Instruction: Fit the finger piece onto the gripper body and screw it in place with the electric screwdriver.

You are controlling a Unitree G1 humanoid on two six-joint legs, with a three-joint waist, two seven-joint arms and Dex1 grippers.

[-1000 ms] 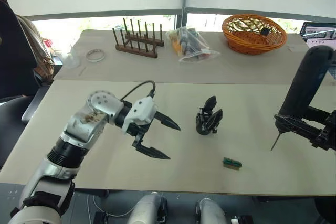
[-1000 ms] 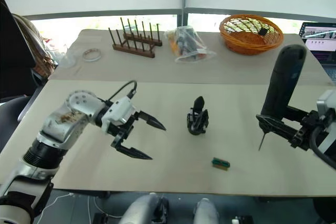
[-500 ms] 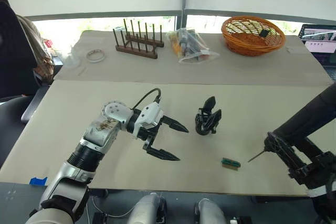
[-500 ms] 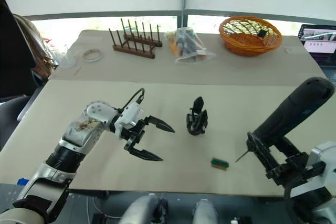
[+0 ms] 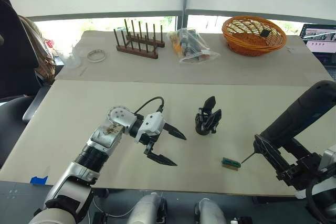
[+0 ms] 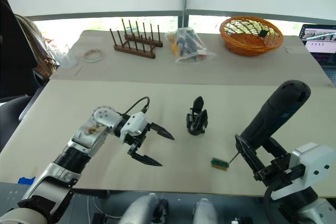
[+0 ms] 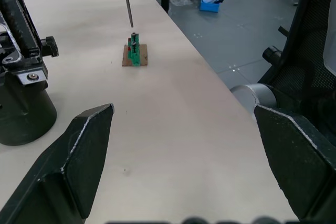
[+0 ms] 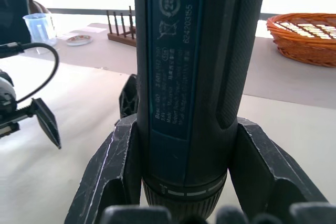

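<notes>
Since the earlier frames, the right arm has swung the electric screwdriver [image 6: 273, 116] down and inward, so its thin bit now ends just above the small green block [image 6: 219, 164]; the left gripper [image 5: 169, 146] has drifted a little nearer the front edge, and the gripper body has not moved.

On the wide beige table [image 5: 79, 114], the screwdriver is the biggest item in play: a dark barrel slanting up toward 1 o'clock from the right gripper [image 6: 262, 163], whose black fingers [image 8: 113, 166] are clamped around the tool just above its chuck. The bit points toward 8 o'clock at the green block.

The left gripper hangs just over the table with its two pointed fingers [image 7: 84, 145] spread wide apart and nothing between them, aimed toward 3 o'clock.

The gripper body [image 5: 208, 120] stands upright near the table's centre, at 2 o'clock from the left gripper and 11 o'clock from the green block, apart from both. A pointed black finger piece [image 5: 210, 102] rises from its top; whether it is screwed down cannot be told.

At the far side, toward 12 o'clock, sit an orange wicker basket [image 5: 254, 34], a wooden peg rack [image 5: 138, 43], a clear plastic bag [image 5: 190, 45] and a roll of tape [image 5: 95, 55].
</notes>
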